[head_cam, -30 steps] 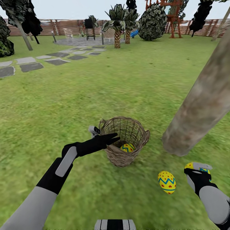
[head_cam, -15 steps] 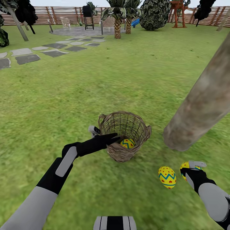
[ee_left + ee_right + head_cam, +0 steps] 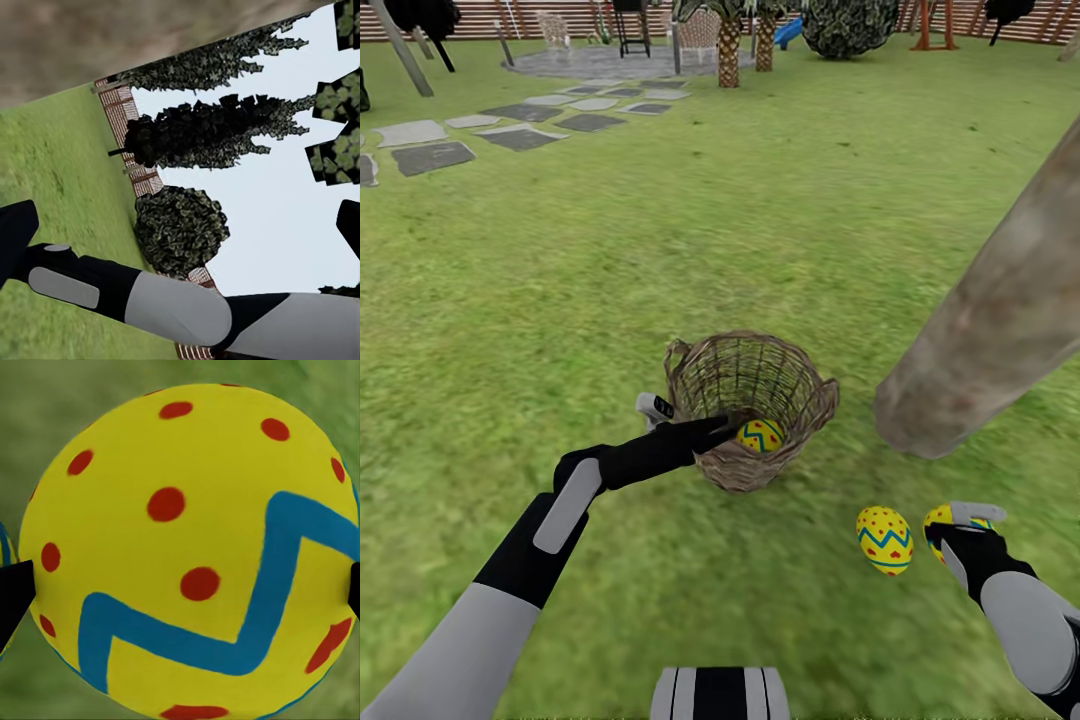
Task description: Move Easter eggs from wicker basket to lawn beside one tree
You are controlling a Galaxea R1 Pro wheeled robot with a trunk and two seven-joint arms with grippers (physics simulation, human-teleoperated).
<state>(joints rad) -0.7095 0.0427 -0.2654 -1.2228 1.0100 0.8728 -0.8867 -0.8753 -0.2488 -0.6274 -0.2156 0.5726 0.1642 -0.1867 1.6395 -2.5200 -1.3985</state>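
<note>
Eggs are in three places now; nearest, the right gripper (image 3: 958, 522) is closed around one egg (image 3: 195, 555) low over the lawn (image 3: 660, 250), its two dark fingertips touching the shell on both sides in the right wrist view; a second egg (image 3: 884, 540) lies free on the grass just beside it, near the foot of the tree (image 3: 1000, 330); the third egg (image 3: 761, 435) is in the basket (image 3: 750, 410), against its near wall, and nothing else can be seen inside. The left gripper (image 3: 695, 425) reaches to the basket's near rim; whether its fingers are apart or together I cannot tell. Risks, as I judge them: a release from height could let the held egg roll away from the trunk or knock the lying one; the left arm pressing the rim could tip the light basket.
</note>
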